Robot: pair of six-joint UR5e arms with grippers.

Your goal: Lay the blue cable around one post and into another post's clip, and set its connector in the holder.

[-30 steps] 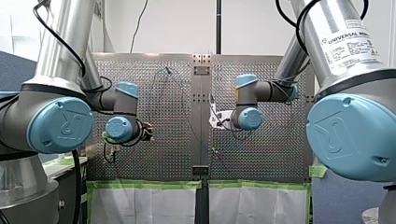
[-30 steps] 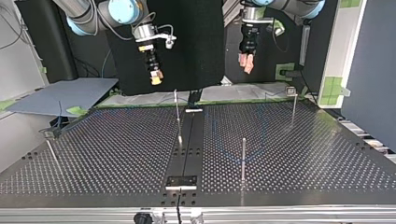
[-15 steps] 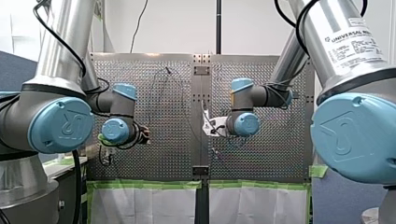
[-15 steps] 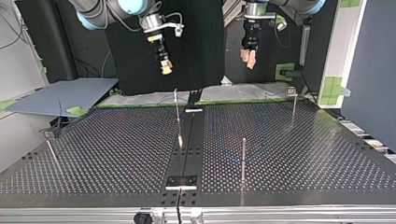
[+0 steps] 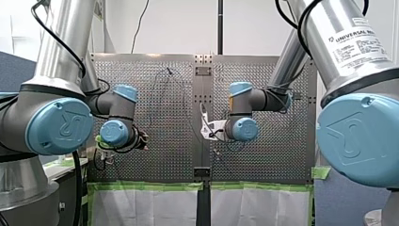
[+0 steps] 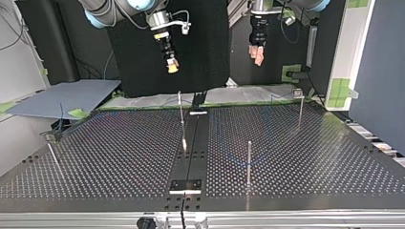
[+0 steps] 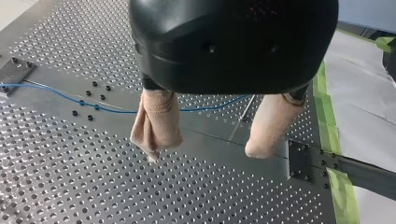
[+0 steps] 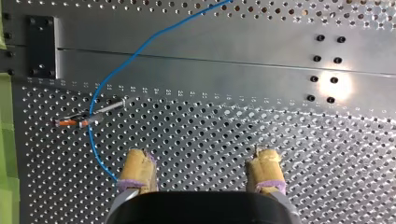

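Note:
The thin blue cable (image 8: pixel 122 65) lies loose on the perforated table and curves past a slim post (image 8: pixel 92 116) ahead of my right gripper (image 8: pixel 201 161). That gripper hangs high over the plate, open, its yellow pads (image 8: pixel 136 168) empty. In the left wrist view the cable (image 7: pixel 60 96) runs across the centre strip behind my left gripper (image 7: pixel 204 150), which is open with beige pads (image 7: pixel 156 121) holding nothing. In the top view both grippers hover well above the table: right (image 6: pixel 172 66), left (image 6: pixel 258 53). The cable (image 6: pixel 235 158) shows only faintly there.
Slim upright posts stand on the table: one near the centre strip (image 6: pixel 181 117), one nearer the camera (image 6: pixel 249 162), one at the far right (image 6: pixel 300 110), one at the left edge (image 6: pixel 51 153). A small dark plate (image 6: pixel 186 185) sits on the centre strip.
In the top view my right gripper has swung rightward and upward toward the middle. My left gripper has shifted slightly rightward and upward there. Nothing on the table has moved.

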